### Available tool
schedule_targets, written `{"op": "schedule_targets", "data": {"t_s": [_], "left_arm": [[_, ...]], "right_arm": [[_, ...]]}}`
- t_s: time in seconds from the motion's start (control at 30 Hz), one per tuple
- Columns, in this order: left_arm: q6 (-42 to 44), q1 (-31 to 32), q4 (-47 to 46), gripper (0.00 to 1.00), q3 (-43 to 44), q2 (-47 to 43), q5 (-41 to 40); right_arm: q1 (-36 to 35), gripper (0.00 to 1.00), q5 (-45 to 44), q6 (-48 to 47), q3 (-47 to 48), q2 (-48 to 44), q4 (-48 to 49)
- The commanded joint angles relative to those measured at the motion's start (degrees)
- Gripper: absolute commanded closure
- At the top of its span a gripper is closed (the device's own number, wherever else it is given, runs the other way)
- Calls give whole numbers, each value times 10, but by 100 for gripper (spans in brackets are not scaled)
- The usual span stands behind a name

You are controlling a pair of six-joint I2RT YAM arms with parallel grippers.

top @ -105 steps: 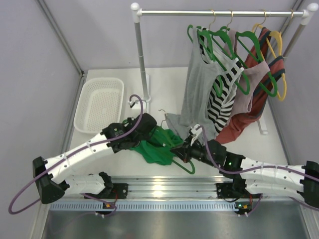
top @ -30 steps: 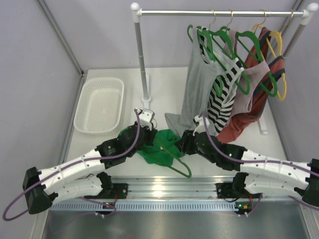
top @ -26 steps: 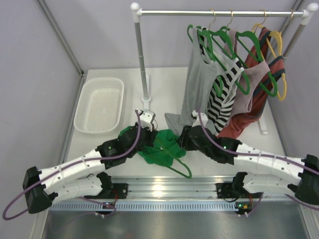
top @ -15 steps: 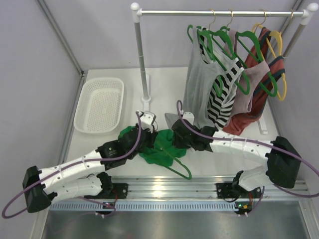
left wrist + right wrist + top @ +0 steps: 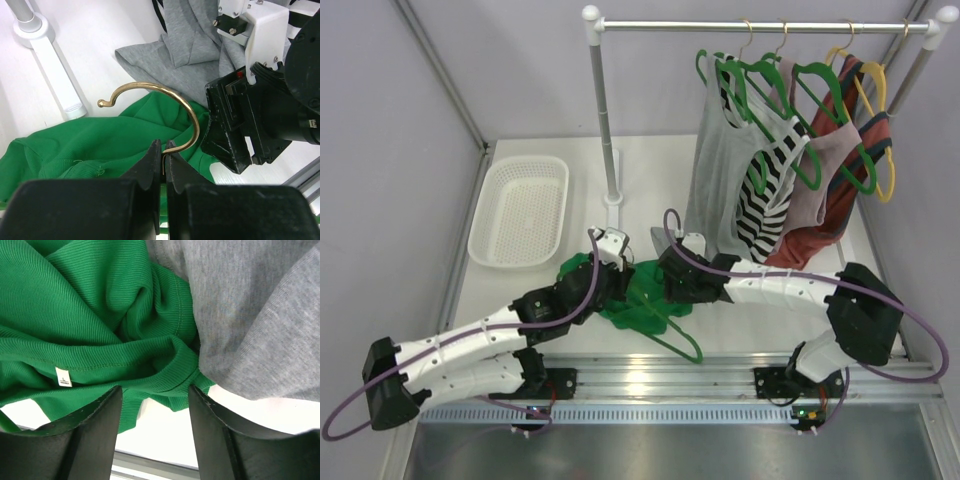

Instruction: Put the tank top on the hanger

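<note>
The bright green tank top [image 5: 642, 300] lies crumpled on the table between both arms. The green hanger [image 5: 682, 342] is partly buried in it, one arm sticking out toward the near edge. My left gripper [image 5: 162, 159] is shut on the stem of the hanger's brass hook [image 5: 150, 89], which curls above the tank top [image 5: 85, 145]. My right gripper [image 5: 155, 407] stands open over the tank top's ribbed edge [image 5: 165, 375], a fold of it lying between the fingers [image 5: 95, 440] without being pinched. From above, the left gripper [image 5: 620, 268] and right gripper [image 5: 670, 282] sit close together.
A grey top [image 5: 250, 315] hanging from the rack drapes onto the table beside the green fabric. The rack [image 5: 604, 120] carries striped and rust tops on green and yellow hangers [image 5: 875, 100]. A white basket [image 5: 520, 210] stands at the back left. The rack's foot [image 5: 45, 40] is near the left gripper.
The right arm has come down lower over the tank top, and its jaws have widened. The left gripper has crept slightly forward, still holding the hook.
</note>
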State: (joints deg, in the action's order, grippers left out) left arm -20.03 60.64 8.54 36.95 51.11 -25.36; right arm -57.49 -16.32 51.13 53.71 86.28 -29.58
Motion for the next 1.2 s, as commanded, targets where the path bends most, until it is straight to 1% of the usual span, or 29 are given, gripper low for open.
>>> {"op": "schedule_targets", "data": {"t_s": [0.0, 0.1, 0.2, 0.23, 0.27, 0.33, 0.37, 0.43, 0.47, 0.5, 0.77, 0.8, 0.83, 0.87, 0.97, 1.07, 1.17], "left_arm": [[-4, 4, -43, 100, 0, -22, -9], [-8, 4, -42, 100, -3, -24, -11], [-9, 4, -43, 100, -3, -23, -10], [-9, 4, -42, 100, -2, -23, -9], [-9, 5, -42, 100, -1, -24, -11], [-9, 4, -42, 100, -1, -25, -12], [-9, 4, -42, 100, 1, -26, -13], [-11, 5, -42, 100, 1, -29, -14], [-15, 4, -42, 100, 2, -32, -20], [-17, 5, -42, 100, 5, -33, -23], [-40, 6, -48, 100, 11, -27, -56], [-41, 6, -51, 100, 11, -25, -52], [-41, 5, -53, 100, 11, -24, -49], [-42, 5, -55, 100, 12, -21, -48], [-45, 5, -55, 100, 13, -15, -47], [-45, 7, -56, 100, 12, -12, -44], [-41, 7, -57, 100, 11, -15, -43]], "right_arm": [[7, 44, -14, 7, 28, -8, 10], [10, 45, -14, 7, 29, 2, 11], [11, 53, -11, 10, 17, 5, 21], [10, 58, -10, 11, 14, 3, 22], [10, 68, -11, 12, 7, -1, 23], [10, 78, -12, 14, -1, -9, 24], [11, 87, -13, 16, -12, -22, 26], [10, 95, -15, 19, -28, -39, 30], [9, 100, -16, 22, -47, -59, 32], [9, 100, -16, 24, -58, -68, 35], [6, 100, -24, 35, -127, -158, 33], [6, 98, -22, 34, -128, -170, 35], [6, 92, -20, 34, -128, -175, 36], [6, 77, -16, 34, -117, -178, 34], [6, 57, -15, 29, -82, -167, 22], [12, 50, -10, 26, -51, -140, 23], [19, 46, -6, 19, -8, -99, 14]]}}
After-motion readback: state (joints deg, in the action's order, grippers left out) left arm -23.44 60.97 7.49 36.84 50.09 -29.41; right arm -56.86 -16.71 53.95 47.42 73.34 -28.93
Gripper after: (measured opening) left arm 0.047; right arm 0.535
